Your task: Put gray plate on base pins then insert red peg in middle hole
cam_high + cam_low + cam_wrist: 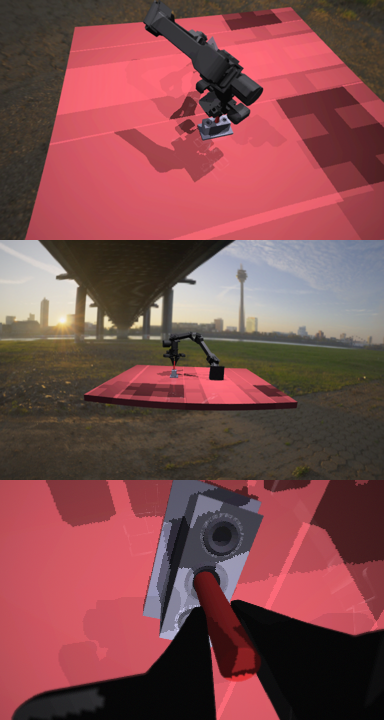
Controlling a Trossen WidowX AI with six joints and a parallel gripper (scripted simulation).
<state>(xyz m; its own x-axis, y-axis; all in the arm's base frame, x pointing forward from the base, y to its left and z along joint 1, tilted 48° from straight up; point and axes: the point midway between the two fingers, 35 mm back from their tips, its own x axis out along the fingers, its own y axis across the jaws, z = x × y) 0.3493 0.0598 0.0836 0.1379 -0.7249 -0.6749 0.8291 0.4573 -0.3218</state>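
Observation:
The gray plate [217,129] [191,555] lies flat as a block on the base [216,136] [156,592], whose flange shows around it. Its two end holes show rings; the pins inside are hard to make out. My gripper [174,363] [217,612] is shut on the red peg [217,119] [174,366] [220,615], above the plate. The peg's lower end is at the plate's middle hole, with most of its length above the plate. Dark hole shows beside its tip in the wrist view. Whether the tip is slightly inside is hard to tell.
The arm's black pedestal [216,373] stands on the red table [127,198] [226,392], right of the base in the exterior view. Dark shadows and patterned patches cross the table top. The arm reaches over the table to the plate.

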